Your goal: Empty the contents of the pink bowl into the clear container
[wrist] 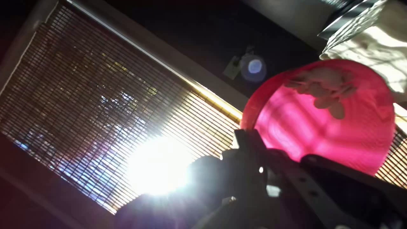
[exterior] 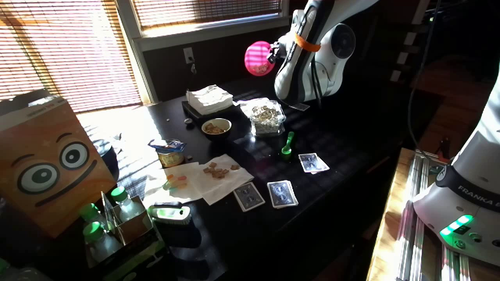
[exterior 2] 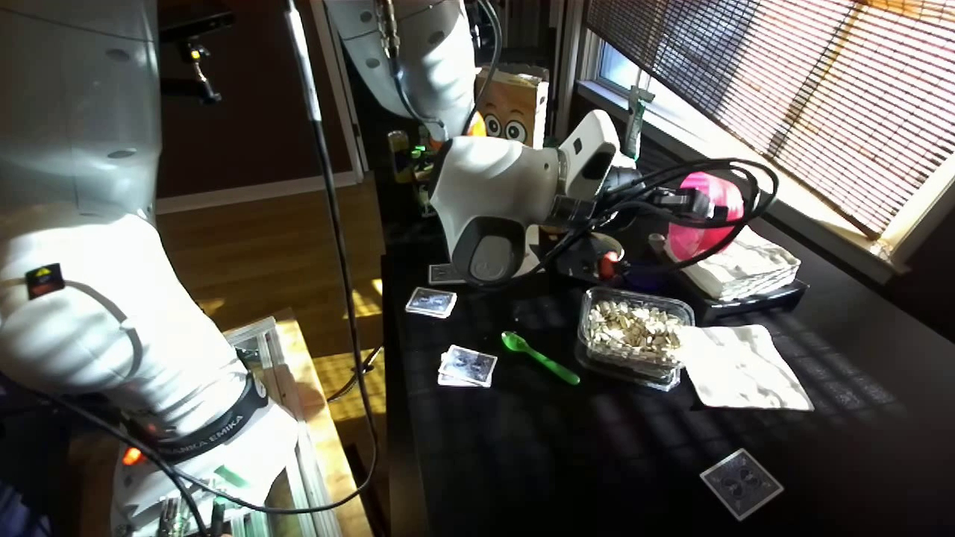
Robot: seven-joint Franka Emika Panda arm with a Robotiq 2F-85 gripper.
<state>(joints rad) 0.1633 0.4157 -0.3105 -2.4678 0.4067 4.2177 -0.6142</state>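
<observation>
In an exterior view, the end effector is clamping the pink bowl near its three o'clock rim, a hold judged fitting for presumably light, bendable plastic.

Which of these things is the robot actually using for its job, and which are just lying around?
For the job:
pink bowl, held in the gripper
pieces inside the bowl
clear container, meant to receive them

Just lying about:
green spoon
playing cards
white napkin stack
dark-sided bowl
orange box
green-capped bottles
</observation>
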